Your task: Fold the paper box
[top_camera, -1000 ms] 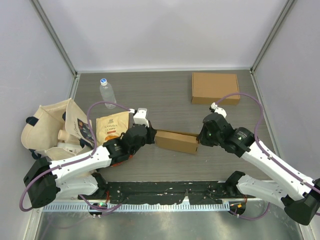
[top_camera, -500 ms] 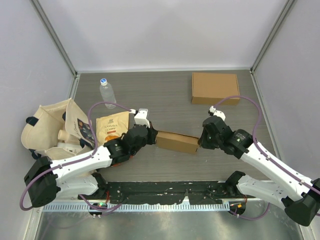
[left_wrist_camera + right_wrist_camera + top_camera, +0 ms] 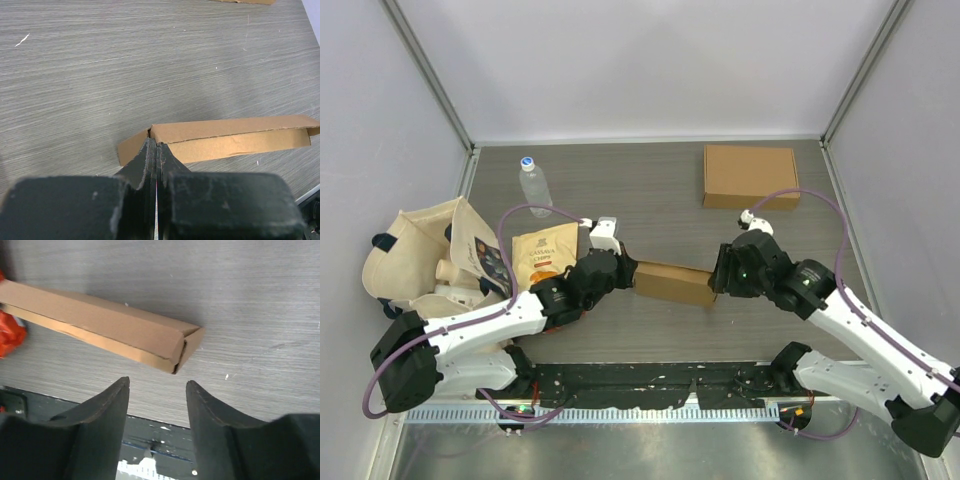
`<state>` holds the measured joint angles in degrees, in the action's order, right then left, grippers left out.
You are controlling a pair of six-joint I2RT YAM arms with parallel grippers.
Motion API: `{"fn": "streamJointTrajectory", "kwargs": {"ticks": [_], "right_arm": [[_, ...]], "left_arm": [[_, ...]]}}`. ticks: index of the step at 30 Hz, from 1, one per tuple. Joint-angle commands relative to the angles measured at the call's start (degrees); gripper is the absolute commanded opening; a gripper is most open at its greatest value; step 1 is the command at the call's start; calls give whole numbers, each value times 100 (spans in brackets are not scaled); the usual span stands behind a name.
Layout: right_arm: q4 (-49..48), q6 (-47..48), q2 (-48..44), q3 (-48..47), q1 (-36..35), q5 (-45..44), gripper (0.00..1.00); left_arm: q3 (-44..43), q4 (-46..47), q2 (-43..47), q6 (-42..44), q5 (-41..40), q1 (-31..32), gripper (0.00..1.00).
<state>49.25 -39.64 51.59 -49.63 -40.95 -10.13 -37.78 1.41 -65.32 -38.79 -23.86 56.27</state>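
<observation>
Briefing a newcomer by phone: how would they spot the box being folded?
On the grey wood-grain table, look near-centre, between left arm and right arm. The long, narrow brown cardboard box lies there; the other brown cardboard box, far right, is wider.

You've got a plain tan paper box (image 3: 672, 282) on a grey wood-grain counter (image 3: 660, 190). Your left claw (image 3: 156, 145) and right claw (image 3: 157, 382) are black, the cables (image 3: 520, 209) purple.

Bright even light, soft shadows; wrist-view foreground blurred, perhaps slight edge distortion.
</observation>
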Motion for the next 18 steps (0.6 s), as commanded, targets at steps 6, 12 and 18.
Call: {"fn": "streamJointTrajectory", "kwargs": {"ticks": [6,12,18], "right_arm": [[-135,-1554,-519,-356,500,-280,96],[-1215,-3413,-781,574,1150,723,96],[-1945,-4517,-1231,1498,1326,1195,89]], "left_arm": [[139,-369,37,-68,30,68,0],[157,-378,54,-103,-23,121,0],[183,-352,72,-121,-75,147,0]]}}
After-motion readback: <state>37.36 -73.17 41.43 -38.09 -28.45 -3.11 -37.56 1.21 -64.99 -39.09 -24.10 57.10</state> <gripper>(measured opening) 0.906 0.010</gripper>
